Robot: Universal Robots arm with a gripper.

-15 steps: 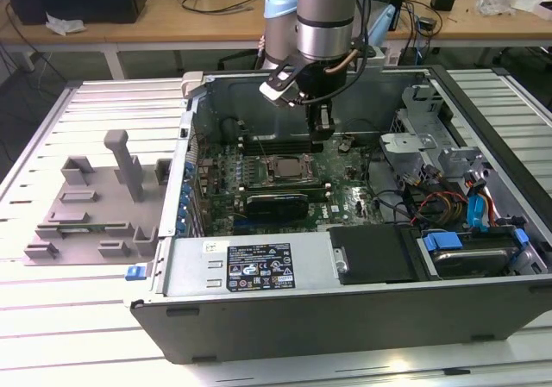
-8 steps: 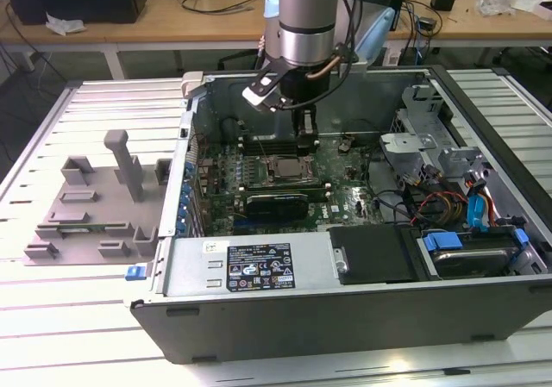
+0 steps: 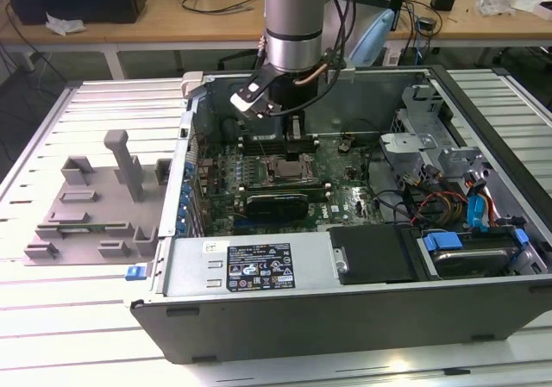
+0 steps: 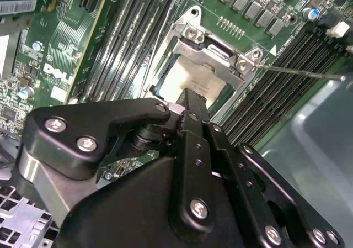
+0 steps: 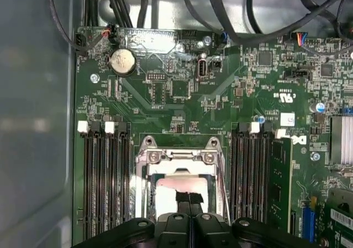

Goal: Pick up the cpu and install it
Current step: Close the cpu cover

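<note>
**A:** Ok, exterior view: arm point(image 3: 293, 25) reaches straight down into the open PC case point(image 3: 345, 292). The claw point(image 3: 291, 133) is low over the mobo point(image 3: 354, 202), near the case's far wall.

**B:** Copy. Where's the cpu?

**A:** First wrist view has it: cpu point(image 5: 168, 186), a pale shiny square, sits inside the socket frame point(image 5: 179, 155), between the two banks of memory slots point(image 5: 105, 181). Second wrist view agrees, it's lying flat w/ the frame round it.

**B:** Claw state?

**A:** Fingers point(image 5: 183, 201) are pressed together, no real gap between them. The tips are right over the cpu's top, approx. at its near edge. Touching it or just above, I can't tell, since the tips themselves cover the contact spot.

**B:** Anything else round the socket?

**A:** A thin metal rod point(image 4: 298, 72) sticks out from a corner of the frame and runs across the slots in the second wrist view. There's a coin cell point(image 5: 122, 62) on the mobo beyond the socket, well apart from the claw.

**B:** And outside the case?

**A:** Grey tray point(image 3: 86, 206) w/ raised blocks on the worktop point(image 3: 52, 335), at the exterior view's left, just beside the case.
</note>
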